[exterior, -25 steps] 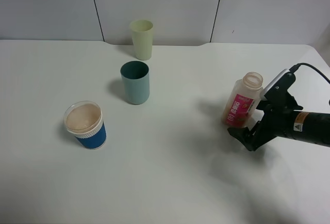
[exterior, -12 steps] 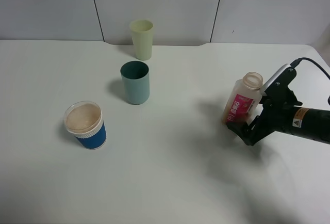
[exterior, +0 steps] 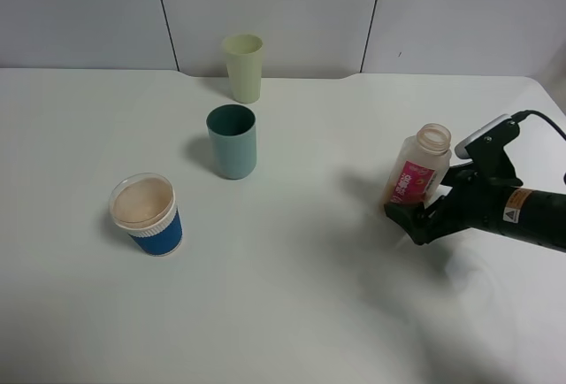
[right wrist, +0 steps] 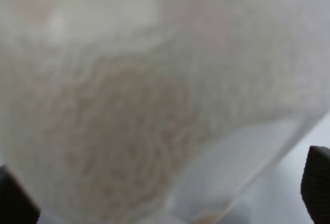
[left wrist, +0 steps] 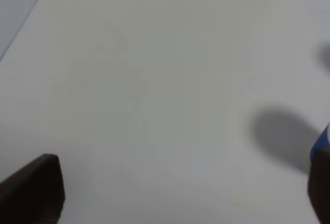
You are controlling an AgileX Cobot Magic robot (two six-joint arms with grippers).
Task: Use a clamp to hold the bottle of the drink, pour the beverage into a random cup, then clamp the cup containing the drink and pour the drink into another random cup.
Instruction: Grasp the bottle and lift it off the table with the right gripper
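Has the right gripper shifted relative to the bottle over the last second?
Yes. The right gripper has crept left, toward the bottle, which stands where it was; its open jaws now flank the bottle's base.

The high camera looked down over the whole table (exterior: 292, 313) toward its far edge. The left wrist camera faced bare table closely, catching a sliver of a cup (left wrist: 320, 142). The right wrist camera sat very close to the bottle (right wrist: 154, 105); the high view shared both.

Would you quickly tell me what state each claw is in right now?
Left claw: open, holding nothing.
Right claw: open, jaws either side of the bottle.
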